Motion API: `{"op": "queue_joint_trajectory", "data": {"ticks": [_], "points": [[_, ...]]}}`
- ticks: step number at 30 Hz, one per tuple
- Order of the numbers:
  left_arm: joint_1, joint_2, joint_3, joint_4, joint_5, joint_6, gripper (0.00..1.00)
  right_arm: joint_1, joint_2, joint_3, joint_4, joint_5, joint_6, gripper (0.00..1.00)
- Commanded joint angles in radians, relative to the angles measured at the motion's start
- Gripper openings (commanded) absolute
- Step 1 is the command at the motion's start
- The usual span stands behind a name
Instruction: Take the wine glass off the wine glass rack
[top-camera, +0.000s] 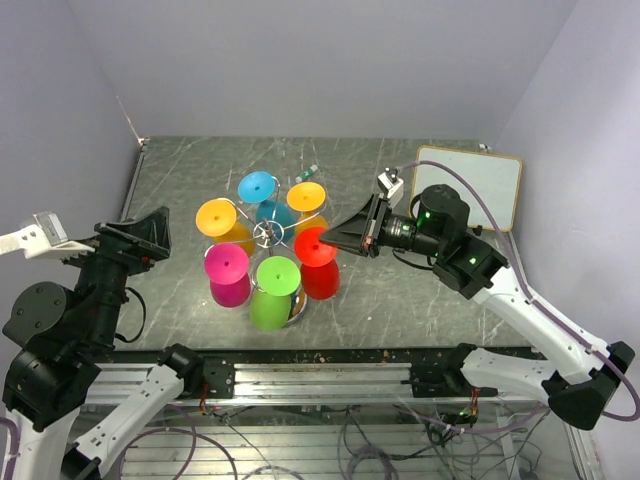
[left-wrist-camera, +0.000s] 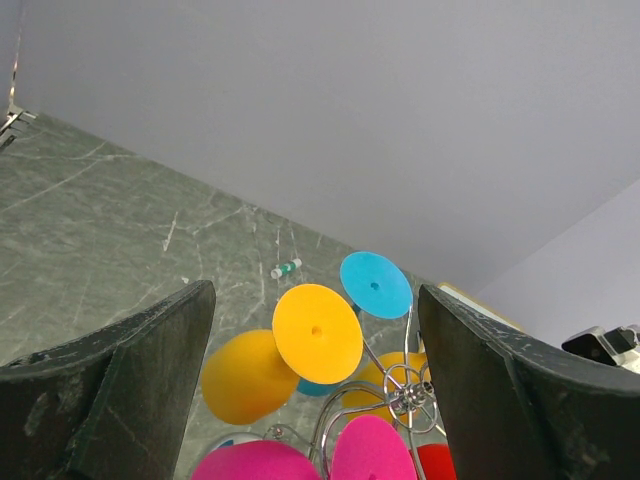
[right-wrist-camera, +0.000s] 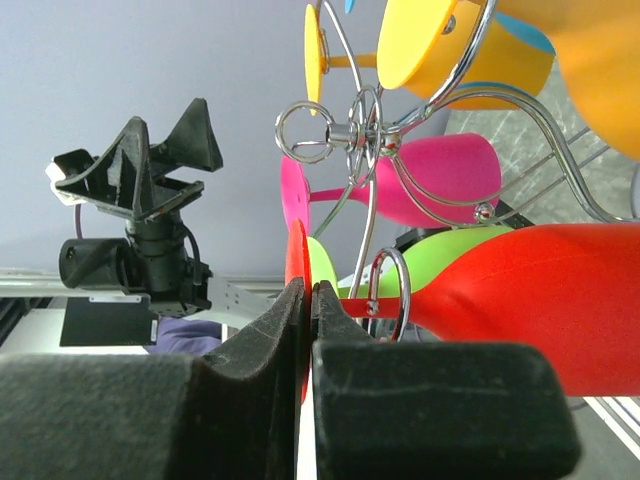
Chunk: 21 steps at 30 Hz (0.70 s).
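Observation:
The wine glass rack (top-camera: 267, 234), chrome wire with curled hooks, stands mid-table with several coloured wine glasses hanging upside down. My right gripper (top-camera: 330, 238) is shut on the flat foot of the red wine glass (top-camera: 318, 262). In the right wrist view the fingers (right-wrist-camera: 262, 340) pinch the red foot disc edge-on, the stem passes through a chrome hook (right-wrist-camera: 385, 290), and the red bowl (right-wrist-camera: 540, 300) hangs to the right. My left gripper (top-camera: 150, 235) is open and empty, left of the rack. In the left wrist view it (left-wrist-camera: 315, 290) frames the rack hub (left-wrist-camera: 405, 388).
Yellow (top-camera: 218, 216), blue (top-camera: 258, 187), orange (top-camera: 306, 196), pink (top-camera: 227, 265) and green (top-camera: 277, 275) glasses hang around the red one. A whiteboard (top-camera: 470, 185) lies at the back right and a marker (top-camera: 306, 172) behind the rack. Walls close in on three sides.

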Motion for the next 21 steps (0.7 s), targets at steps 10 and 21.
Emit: {"op": "queue_joint_trajectory", "data": {"ticks": [10, 21], "points": [[0.001, 0.001, 0.013, 0.002, -0.007, 0.002, 0.92, 0.006, 0.045, 0.028, 0.061, 0.082, 0.09, 0.0], [0.001, 0.005, 0.012, 0.0, -0.011, -0.006, 0.92, 0.005, 0.036, 0.044, 0.012, 0.227, 0.189, 0.0]]}}
